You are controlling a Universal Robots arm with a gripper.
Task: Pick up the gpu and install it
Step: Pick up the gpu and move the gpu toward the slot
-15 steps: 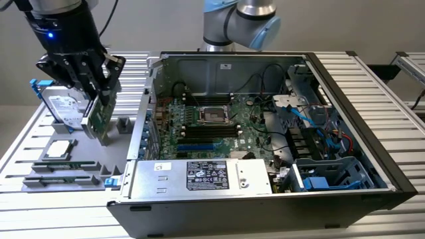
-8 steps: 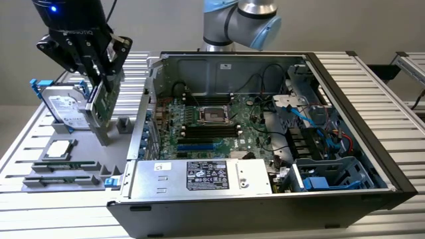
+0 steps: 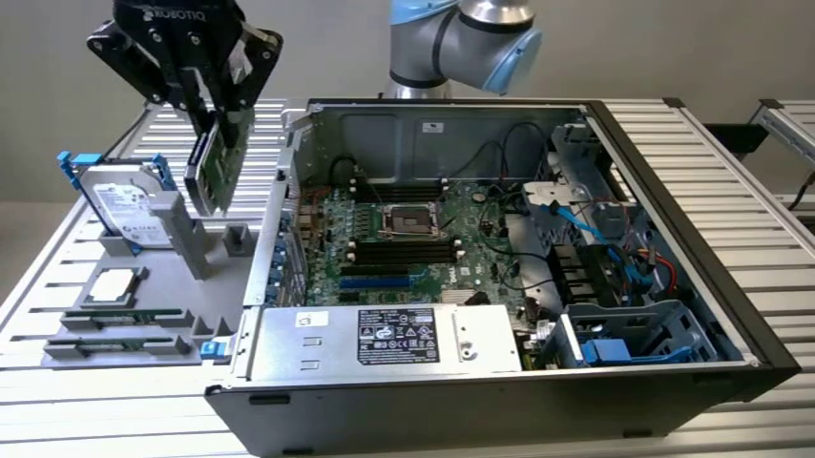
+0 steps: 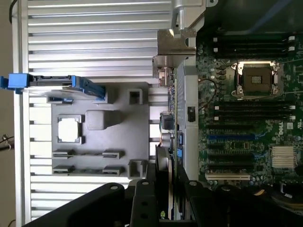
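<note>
Two fingers (image 3: 195, 95) grip the gpu (image 3: 212, 172) at its upper edge; we see it upright above the grey fixture (image 3: 140, 315), near the case's left wall.

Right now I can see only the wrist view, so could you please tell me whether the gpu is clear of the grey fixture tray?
Observer: It appears so. The gpu hangs on edge from the gripper, which is closed on its upper edge, and its lower edge is above the grey tray.
Operator: Thank you. Where does the robot itself stand?
Observer: The arm rises behind the case, at its far wall.
Operator: Is anything tall inside at the near end?
Observer: The power supply lies along the near wall, higher than the motherboard.
</note>
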